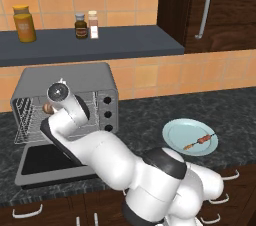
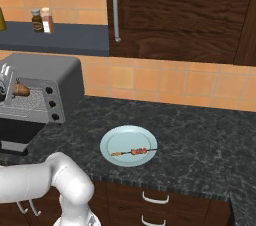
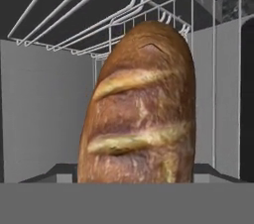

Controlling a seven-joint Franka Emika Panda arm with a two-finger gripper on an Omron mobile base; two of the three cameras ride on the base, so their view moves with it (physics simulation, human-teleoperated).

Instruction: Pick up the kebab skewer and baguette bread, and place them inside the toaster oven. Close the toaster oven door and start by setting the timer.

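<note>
- Step in hand, judged: baguette bread [image 3: 141, 114] being delivered into toaster oven [image 1: 75, 82]; loaf seen close in hand view w/ wire rack [image 3: 99, 15] & grey inner walls around it.
- In left base view, wrist is at oven mouth above the lowered toaster oven door [image 1: 42, 162]; brown end of loaf peeks beside wrist.
- Fingers: seen in hand view, one on each side of loaf at the bottom; grasped vs released can't be told. Loaf hangs right before hand cam, so prob. held, but unconfirmed.
- Kebab skewer [image 2: 134, 152] lies on pale blue plate [image 2: 112, 142] on dark counter [image 2: 200, 135], well apart from oven; untouched.
- Next, judged: loaf to be set on rack, jaws freed, arm backed out clear of door, then swung to plate. Thin stick calls for low, centred pinch.
- Door closing & timer knob not yet done.
</note>
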